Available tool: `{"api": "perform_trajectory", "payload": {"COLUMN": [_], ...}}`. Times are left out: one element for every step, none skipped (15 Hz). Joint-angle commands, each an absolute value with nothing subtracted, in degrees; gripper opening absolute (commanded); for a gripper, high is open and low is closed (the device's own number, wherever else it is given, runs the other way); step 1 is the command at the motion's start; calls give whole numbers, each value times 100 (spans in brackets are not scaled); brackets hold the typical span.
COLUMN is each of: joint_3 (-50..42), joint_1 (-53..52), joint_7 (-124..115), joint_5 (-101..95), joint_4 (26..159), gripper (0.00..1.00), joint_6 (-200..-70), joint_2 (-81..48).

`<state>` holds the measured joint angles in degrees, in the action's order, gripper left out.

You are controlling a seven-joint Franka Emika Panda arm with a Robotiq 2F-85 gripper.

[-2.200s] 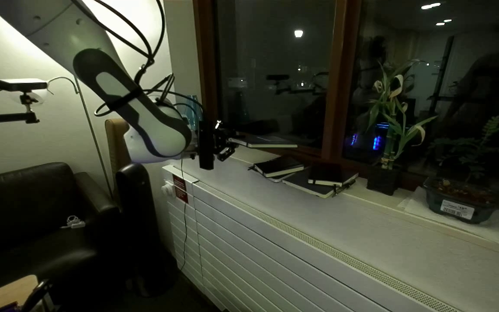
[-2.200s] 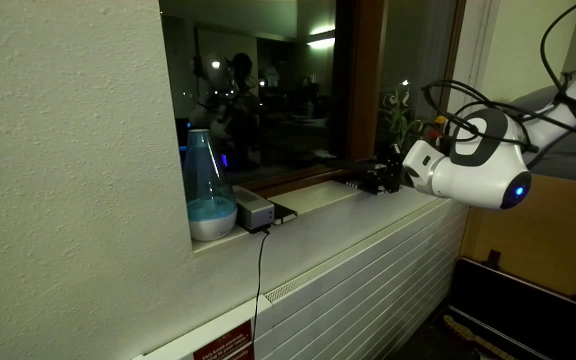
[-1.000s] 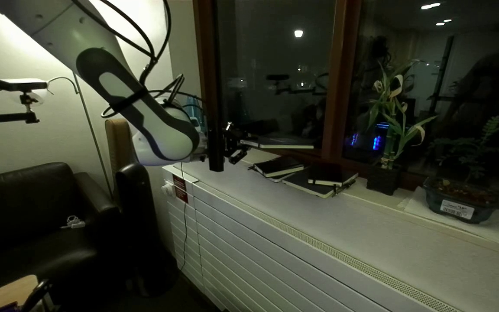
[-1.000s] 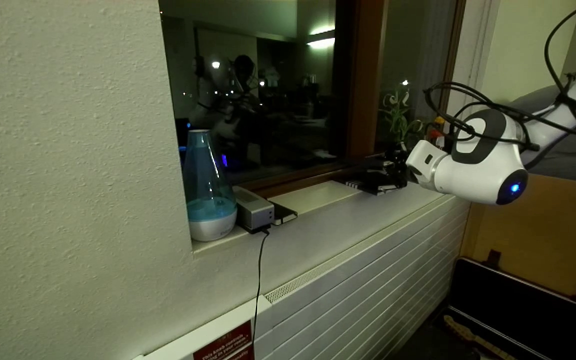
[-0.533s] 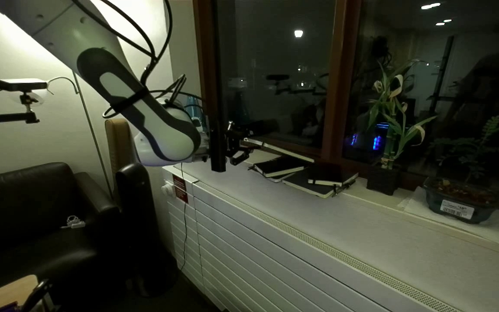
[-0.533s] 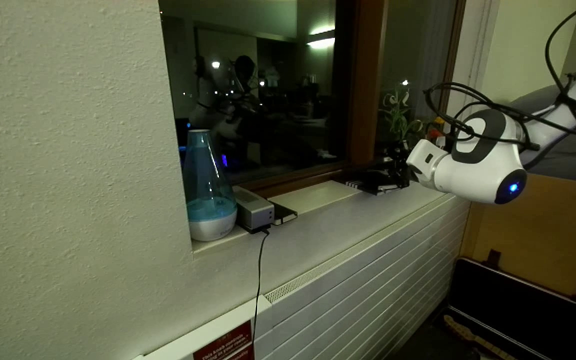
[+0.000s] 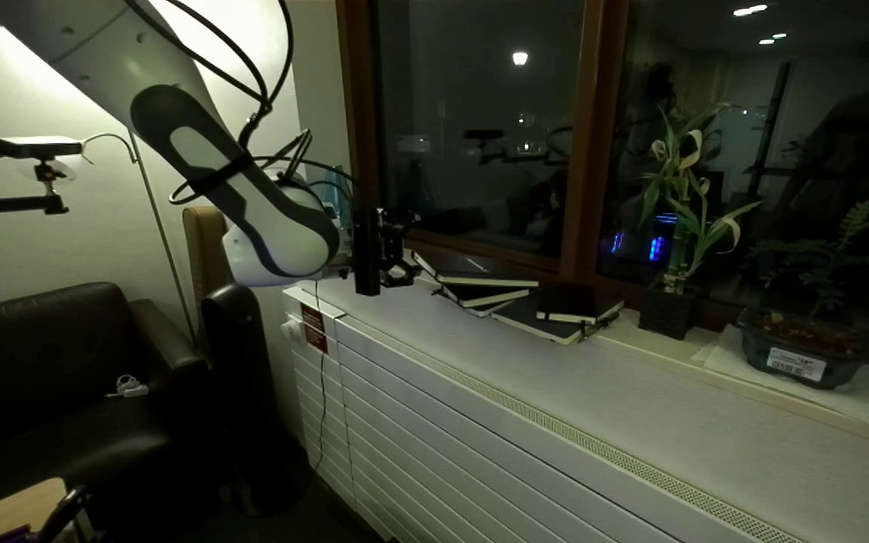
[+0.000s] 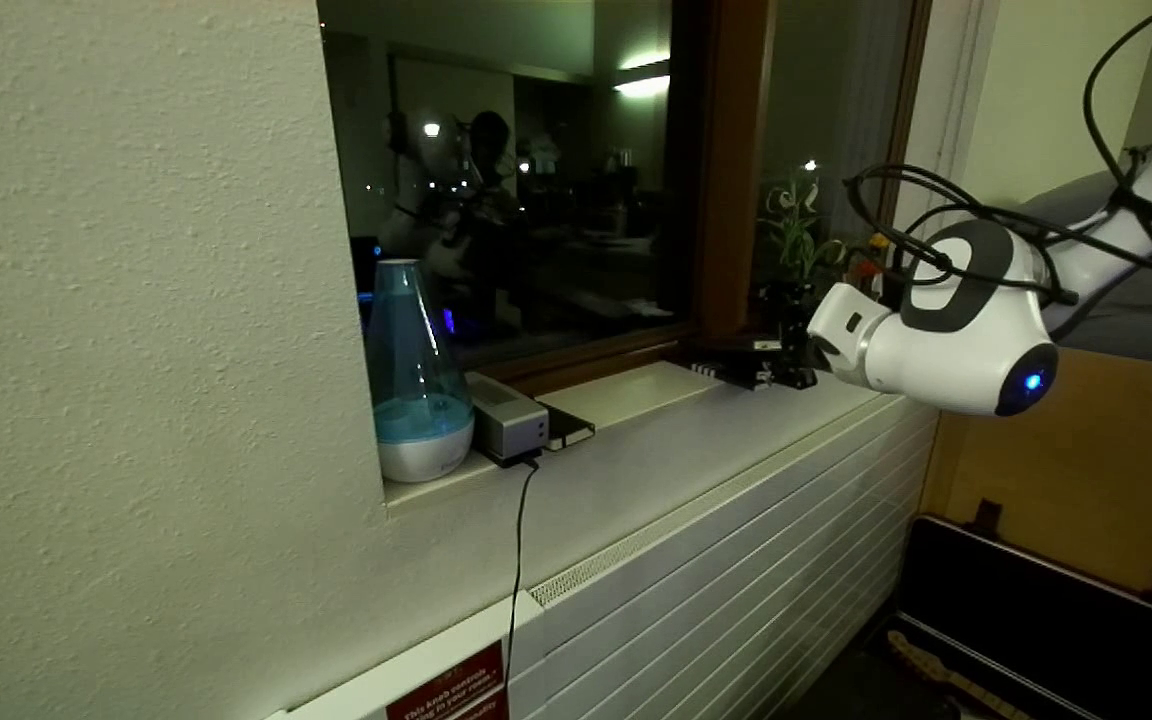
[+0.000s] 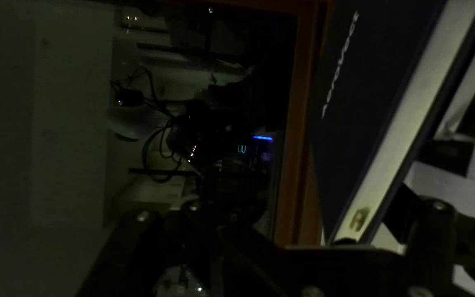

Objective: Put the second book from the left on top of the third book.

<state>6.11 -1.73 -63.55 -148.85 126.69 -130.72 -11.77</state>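
Observation:
My gripper (image 7: 410, 247) stands open at the left end of the second book (image 7: 474, 267), its fingers spread wide apart. In the wrist view the book's dark blue cover (image 9: 369, 78) carries silver lettering, and its pale page edge stretches away from the gap, touched by neither finger as far as I can tell. This book lies tilted on top of a dark-covered book (image 7: 483, 293), seemingly the third book, and overhangs it at the left. Much of that lower cover is hidden. Another pale-edged book shows beneath the two.
Right of that pile, a small black book (image 7: 576, 304) rests on a larger dark one (image 7: 532, 317). Two potted plants (image 7: 668, 313) follow along the sill. The window frame (image 7: 480, 249) rises close behind. A humidifier (image 8: 421, 400), grey box (image 8: 511, 412) and black notebook (image 8: 571, 430) stand farther along.
The gripper has opened and let go of the second book, which has come down onto the dark pile. The arm has drawn back slightly, away from the books.

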Motion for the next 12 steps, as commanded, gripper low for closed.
{"api": "perform_trajectory", "payload": {"joint_3": [888,961,1021,1085,1116,1154,1184,1209,1238,1287,1332,1375], "joint_1": [-299,-332,-355,-395,-422,-455,-478,-509,-527,-546,-556,-569], "joint_7": [-6640,-6795,-6942,-7109,-7196,-7282,-7362,-7420,-7508,-7697,-7983,-8226], "joint_5": [-14867,-14872,-14869,-14867,-14869,-14869,-14868,-14867,-14867,-14865,-14873,-14871], "joint_4": [12987,12999,12990,12990,12999,12982,12965,12964,12951,12929,12920,12900], "gripper": [100,100,100,100,100,100,100,100,100,100,100,100], "joint_6": [-13354,-13461,-13590,-13676,-13731,-13801,-13846,-13889,-13951,-14077,-14218,-14398], "joint_2": [-807,-795,-774,-770,-749,-754,-758,-737,-723,-702,-685,-668]}}
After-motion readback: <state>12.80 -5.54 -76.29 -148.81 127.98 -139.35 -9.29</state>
